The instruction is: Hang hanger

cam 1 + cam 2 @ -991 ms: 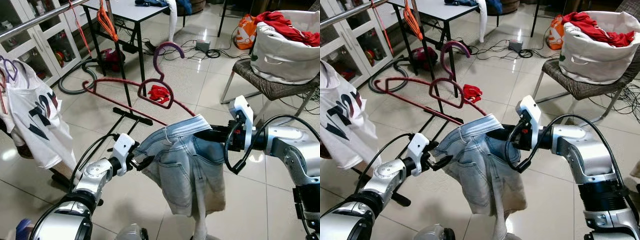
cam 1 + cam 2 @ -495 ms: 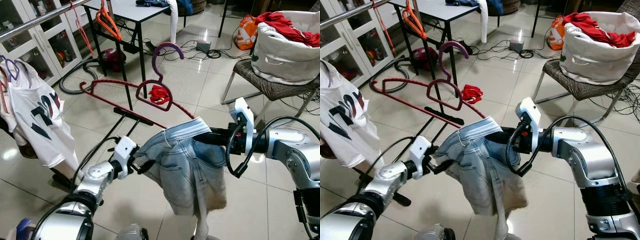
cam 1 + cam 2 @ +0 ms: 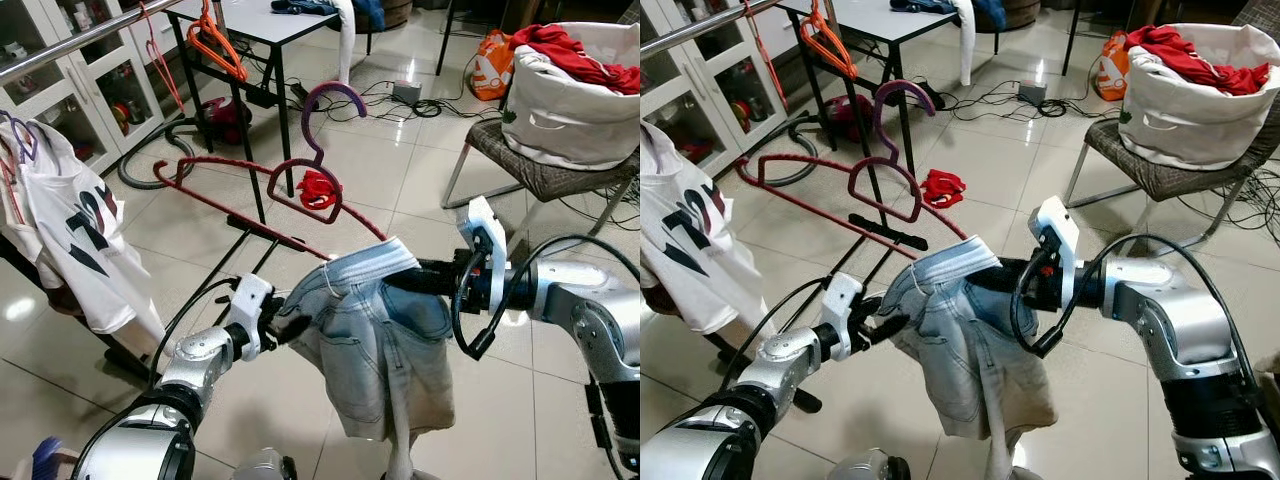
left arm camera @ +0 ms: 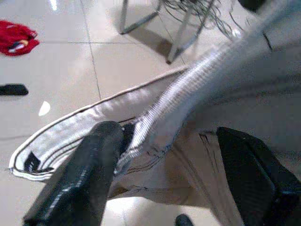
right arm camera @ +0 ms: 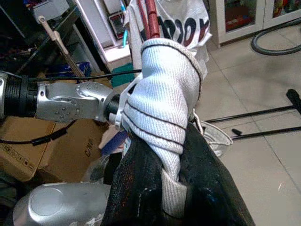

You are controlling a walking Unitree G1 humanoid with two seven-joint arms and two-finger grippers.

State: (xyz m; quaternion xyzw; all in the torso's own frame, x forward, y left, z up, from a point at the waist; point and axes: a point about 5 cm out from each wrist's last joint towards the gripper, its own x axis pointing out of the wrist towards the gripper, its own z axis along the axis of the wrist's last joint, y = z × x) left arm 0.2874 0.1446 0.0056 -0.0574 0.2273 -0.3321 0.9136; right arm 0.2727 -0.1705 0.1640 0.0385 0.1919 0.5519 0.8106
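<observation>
floor: pale glossy tiled floor [image 3: 420,170] under everything
rack: black metal clothes rack with a silver top rail [image 3: 70,45] stood at the robot's left, white printed T-shirt [image 3: 75,235] hanging on it, orange plastic hanger [image 3: 215,40] farther along the rail
basket: white fabric laundry basket [image 3: 570,100] with red clothes sat on a woven chair [image 3: 540,170], far right
shorts: light blue denim shorts [image 3: 385,335] hung between both arms, waistband up, legs down
hanger: dark red plastic hanger with a purple hook [image 3: 285,185] was in the air in front of the robot, one end inside the shorts waistband, other end toward the rack, hook up
right gripper [image 5: 162,160]: fingers clamped on the waistband with the red hanger bar inside the fabric
left gripper [image 4: 160,160]: fingers spread apart astride the other waistband edge, one finger touching the cloth
rag: small red cloth [image 3: 318,188] on the floor behind the hanger
</observation>
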